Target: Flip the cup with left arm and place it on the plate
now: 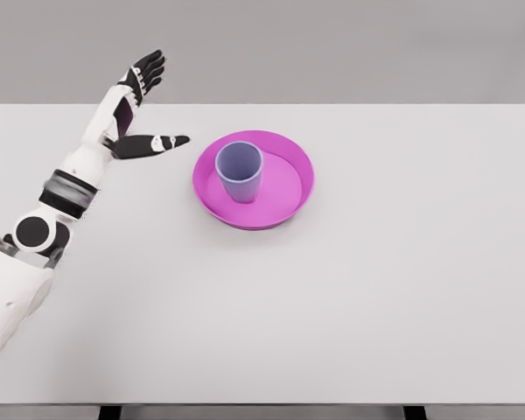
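A lavender cup (240, 171) stands upright, mouth up, on the left half of a magenta plate (284, 188) near the middle of the white table. My left hand (149, 101) is raised to the left of the plate, apart from the cup. Its fingers (147, 68) are spread toward the far edge and its thumb (162, 142) points at the plate. It holds nothing. The right arm is out of view.
The white table (376, 289) spans the whole view, with its far edge against a grey wall. My left forearm (74, 179) crosses the table's left side from the lower left corner.
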Available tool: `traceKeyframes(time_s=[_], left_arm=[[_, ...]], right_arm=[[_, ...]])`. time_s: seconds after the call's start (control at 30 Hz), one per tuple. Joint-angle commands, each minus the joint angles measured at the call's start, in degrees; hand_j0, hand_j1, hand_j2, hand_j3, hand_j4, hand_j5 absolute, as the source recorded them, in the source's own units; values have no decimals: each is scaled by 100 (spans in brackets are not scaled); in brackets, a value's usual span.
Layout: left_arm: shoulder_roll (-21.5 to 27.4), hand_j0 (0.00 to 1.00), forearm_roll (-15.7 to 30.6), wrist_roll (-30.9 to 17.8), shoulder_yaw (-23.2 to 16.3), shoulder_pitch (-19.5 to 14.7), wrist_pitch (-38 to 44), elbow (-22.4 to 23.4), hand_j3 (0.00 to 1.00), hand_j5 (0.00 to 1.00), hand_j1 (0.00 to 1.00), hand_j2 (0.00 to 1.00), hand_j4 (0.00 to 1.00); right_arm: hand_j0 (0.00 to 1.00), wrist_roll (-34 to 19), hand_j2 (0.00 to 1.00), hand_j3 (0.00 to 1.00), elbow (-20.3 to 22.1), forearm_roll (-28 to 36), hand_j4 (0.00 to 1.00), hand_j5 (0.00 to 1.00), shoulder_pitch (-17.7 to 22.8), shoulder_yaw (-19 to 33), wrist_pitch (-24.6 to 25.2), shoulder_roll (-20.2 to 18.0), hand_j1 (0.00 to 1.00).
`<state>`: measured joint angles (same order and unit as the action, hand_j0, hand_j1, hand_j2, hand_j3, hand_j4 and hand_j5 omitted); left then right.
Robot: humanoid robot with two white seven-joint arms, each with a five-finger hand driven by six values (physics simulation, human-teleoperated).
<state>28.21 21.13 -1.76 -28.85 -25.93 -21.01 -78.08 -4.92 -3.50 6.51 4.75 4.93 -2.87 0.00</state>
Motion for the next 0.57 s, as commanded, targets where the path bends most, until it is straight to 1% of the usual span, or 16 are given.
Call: traceKeyframes(time_s=[0.0,0.03,0.07,0.13,0.17,0.23,0.27,0.33,0.53], left_arm=[[536,100,-716,0,-24,0,0,-287,100,100,100,100,100],[764,100,-742,0,-24,9,-8,-489,100,100,100,100,100],[931,100,-742,0,-24,17,-8,-533,100,100,100,100,100],[1423,100,-760,0,-33,70,-8,-849,100,100,100,100,100],[1652,100,-760,9,-41,88,-8,-946,100,100,100,100,100],[2021,100,-769,9,-33,228,0,-1078,100,100,100,100,100],[2118,100,-777,9,-33,246,-8,-1166,100,100,100,100,100],[2373,100,-900,9,-33,290,0,-1201,100,100,100,100,100],[2417,100,-1032,35,-33,299,0,-1210,100,100,100,100,100]], right_arm=[[100,-1,100,100,-1,-1,100,100,0,-1,-3,0,100],[100,-1,100,100,-1,-1,100,100,0,-1,-3,0,100],[100,-1,100,100,-1,-1,100,100,0,-1,-2,0,100],[100,-9,100,100,-1,-1,100,100,0,-1,6,0,100],[100,-1,100,100,-1,-1,100,100,0,-1,-3,0,100],[100,-1,100,100,-1,-1,100,100,0,-1,6,0,100],[100,-1,100,100,-1,-1,100,100,0,-1,-3,0,100],[100,-1,100,100,-1,-1,100,100,0,-1,-3,0,100],[100,-1,100,100,-1,-1,100,100,0,-1,-2,0,100]])
